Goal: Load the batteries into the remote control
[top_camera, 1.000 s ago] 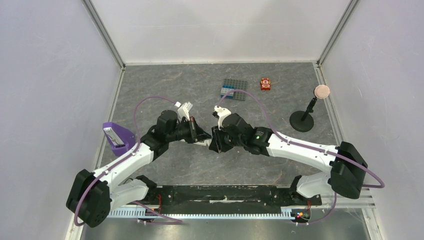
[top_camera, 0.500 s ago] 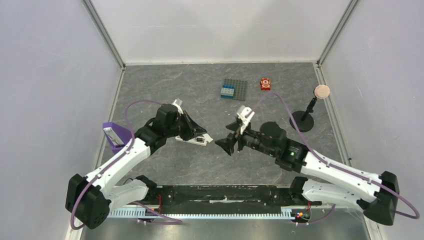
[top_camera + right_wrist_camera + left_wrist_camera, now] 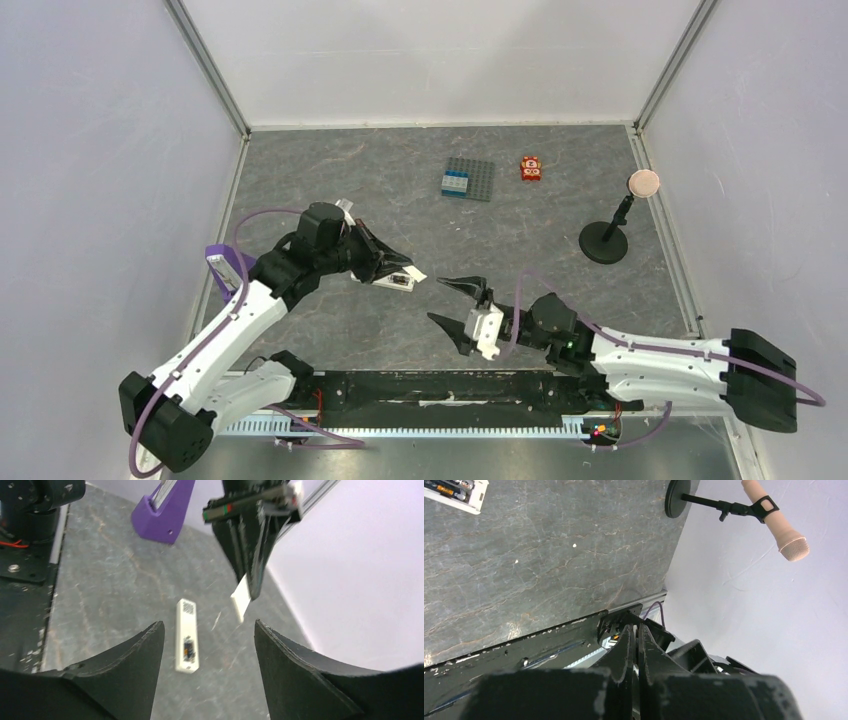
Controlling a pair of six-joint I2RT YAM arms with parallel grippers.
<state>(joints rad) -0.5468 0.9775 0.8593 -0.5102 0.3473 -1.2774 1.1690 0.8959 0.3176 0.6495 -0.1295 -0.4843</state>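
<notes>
The white remote control (image 3: 392, 282) lies on the grey table with its back up. It shows in the right wrist view (image 3: 186, 635) with its dark slot open and the batteries (image 3: 188, 649) lying in it. Its end also shows in the left wrist view (image 3: 455, 493). My left gripper (image 3: 405, 268) is shut on a small flat white cover plate (image 3: 241, 599), held high above the table. The plate is hidden in the left wrist view, where the left gripper (image 3: 634, 630) has its jaws nearly together. My right gripper (image 3: 436, 300) is open and empty, right of the remote, and shows wide open in its own view (image 3: 208, 625).
A purple holder (image 3: 228, 270) stands at the left wall. A grey brick plate (image 3: 468, 179) and a small red toy (image 3: 530, 168) lie at the back. A microphone on a black stand (image 3: 604, 240) is at the right. The black base rail (image 3: 450, 385) runs along the near edge.
My right gripper has moved up and opened wide. My left gripper has moved slightly left, holding the cover plate, and the remote rests on the table.
</notes>
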